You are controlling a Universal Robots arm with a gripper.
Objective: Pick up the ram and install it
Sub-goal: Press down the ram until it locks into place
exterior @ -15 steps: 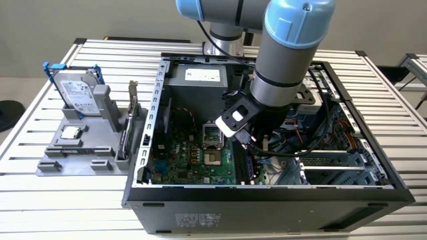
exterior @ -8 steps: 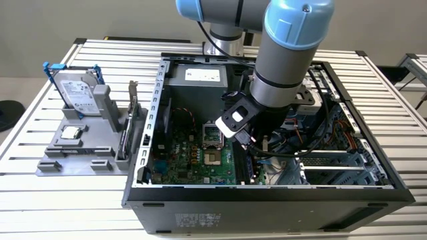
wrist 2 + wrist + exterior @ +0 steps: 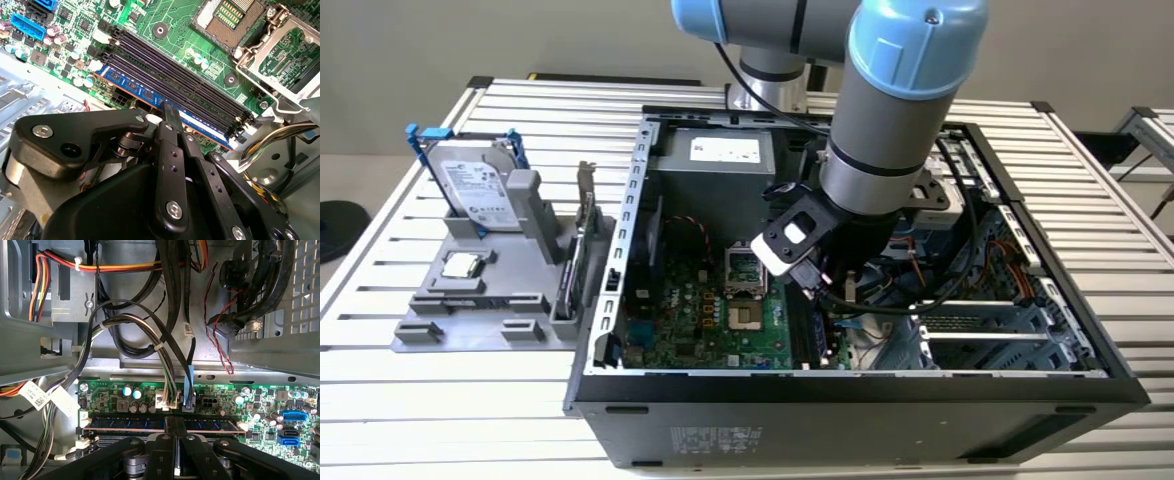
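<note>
— Watching that arm makes me nervous. Where has the ram (image 3: pixel 165 102) got to?

— Down inside the open computer case (image 3: pixel 854 385), which sits toward the middle of the surface (image 3: pixel 454 400). In both wrist views it's the blue-labelled stick lying along the outermost of the memory slots (image 3: pixel 185 75), at the edge of the motherboard (image 3: pixel 707 310) nearest the cables.

— And the hand (image 3: pixel 166 111)?

— Pinched narrow, its fingers (image 3: pixel 169 120) drawn together right at the top edge of the stick, about halfway along it. As far as I can judge it has the ram gripped, but the contact itself is tucked behind the fingers.

— So what could go wrong?

— Mostly tilt. Gripped at the middle only, the stick could go in with one end lower than the other, so one end latches and the other rides up. I can't tell from here whether the end clips are closed.

— Anything else?

— If the notch isn't lined up with the slot's key, pressing down would load the board rather than seat the stick. And that loose bundle of cables (image 3: pixel 165 355) hangs just beside the slot; a wire could get nudged or caught between the hand and the ram.

— The other slots?

— Three empty ones just beside it, so a small sideways slip could jam the edge against a neighbouring wall.
</note>
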